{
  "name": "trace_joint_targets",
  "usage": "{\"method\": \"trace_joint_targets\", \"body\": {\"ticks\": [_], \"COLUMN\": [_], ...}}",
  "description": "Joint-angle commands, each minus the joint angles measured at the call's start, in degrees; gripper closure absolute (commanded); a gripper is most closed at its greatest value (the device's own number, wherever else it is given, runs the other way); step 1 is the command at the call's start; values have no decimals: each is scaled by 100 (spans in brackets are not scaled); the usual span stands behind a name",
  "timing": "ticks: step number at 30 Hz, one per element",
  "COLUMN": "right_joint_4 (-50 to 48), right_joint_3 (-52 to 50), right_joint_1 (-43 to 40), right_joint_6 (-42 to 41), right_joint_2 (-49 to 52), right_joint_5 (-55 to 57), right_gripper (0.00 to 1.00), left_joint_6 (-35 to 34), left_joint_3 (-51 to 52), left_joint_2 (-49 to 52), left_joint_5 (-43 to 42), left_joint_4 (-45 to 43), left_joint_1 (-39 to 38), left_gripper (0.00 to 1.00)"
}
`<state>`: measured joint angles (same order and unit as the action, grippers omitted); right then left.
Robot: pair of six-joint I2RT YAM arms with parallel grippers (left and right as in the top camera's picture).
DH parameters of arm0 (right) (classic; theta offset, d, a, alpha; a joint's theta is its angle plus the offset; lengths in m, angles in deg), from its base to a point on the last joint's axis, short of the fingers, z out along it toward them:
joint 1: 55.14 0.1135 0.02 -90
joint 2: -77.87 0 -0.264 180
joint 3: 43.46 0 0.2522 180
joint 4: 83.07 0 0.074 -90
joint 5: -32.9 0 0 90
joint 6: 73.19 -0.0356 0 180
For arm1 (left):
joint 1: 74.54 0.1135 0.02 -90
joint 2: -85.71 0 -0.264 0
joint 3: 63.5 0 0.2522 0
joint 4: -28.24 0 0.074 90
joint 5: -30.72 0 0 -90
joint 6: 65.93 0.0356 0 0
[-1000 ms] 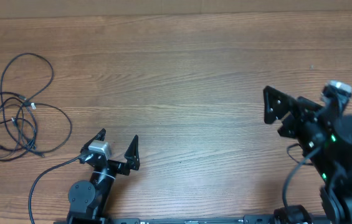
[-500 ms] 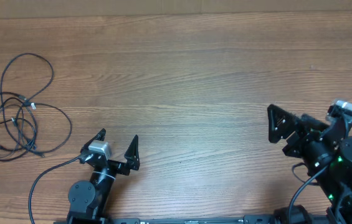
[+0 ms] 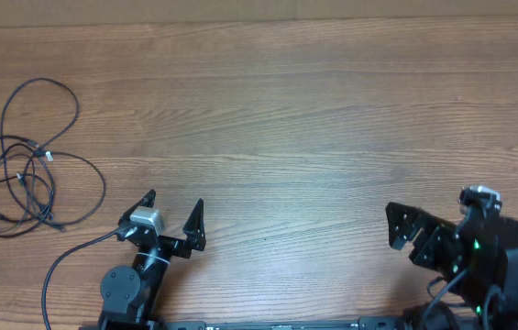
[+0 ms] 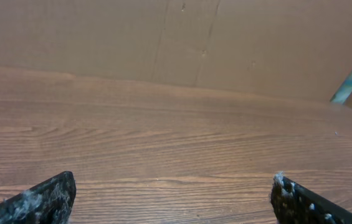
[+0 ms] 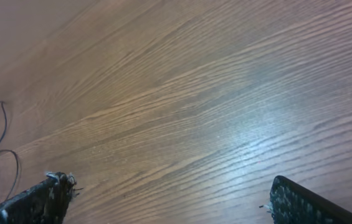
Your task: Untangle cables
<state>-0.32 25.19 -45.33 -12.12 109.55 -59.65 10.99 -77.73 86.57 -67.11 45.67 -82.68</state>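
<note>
Wooden table: brown top, grain runs left to right, matte with a soft glare patch in the right wrist view. Lying on it at the far left are the cables, thin black strands flat in one loose tangle with overlapping loops. One larger loop extends toward the far edge. A small pale plug end sits within the tangle.

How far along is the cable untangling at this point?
Done: nothing visible; the cables lie in one overlapping heap at the left side of the table. In hand: nothing; the left hand and right hand are both open, empty, away from the heap. Left: all the separating.
</note>
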Motion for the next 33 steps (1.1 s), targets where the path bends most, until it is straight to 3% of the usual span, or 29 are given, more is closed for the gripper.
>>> {"method": "trace_joint_targets", "body": {"ticks": [1,9,24,33], "right_joint_4": [-15,-4,-35,-575], "right_joint_3": [-245,-839,-1482,-2046], "right_joint_1": [13,13,9,7], "right_joint_6": [-24,-22,-24,-22], "right_joint_2": [-555,-1628,-2787,-3152], "right_joint_5": [55,55,52,-7], "right_gripper": [0,0,0,0], "left_joint_6": [151,151,151,151], "left_joint_3": [20,20,20,20], "left_joint_2": [-66,-66,-66,-66], "left_joint_5": [76,76,76,76], "left_joint_4": [20,20,20,20], "left_joint_1": [24,24,24,24], "left_gripper": [1,0,1,0]}}
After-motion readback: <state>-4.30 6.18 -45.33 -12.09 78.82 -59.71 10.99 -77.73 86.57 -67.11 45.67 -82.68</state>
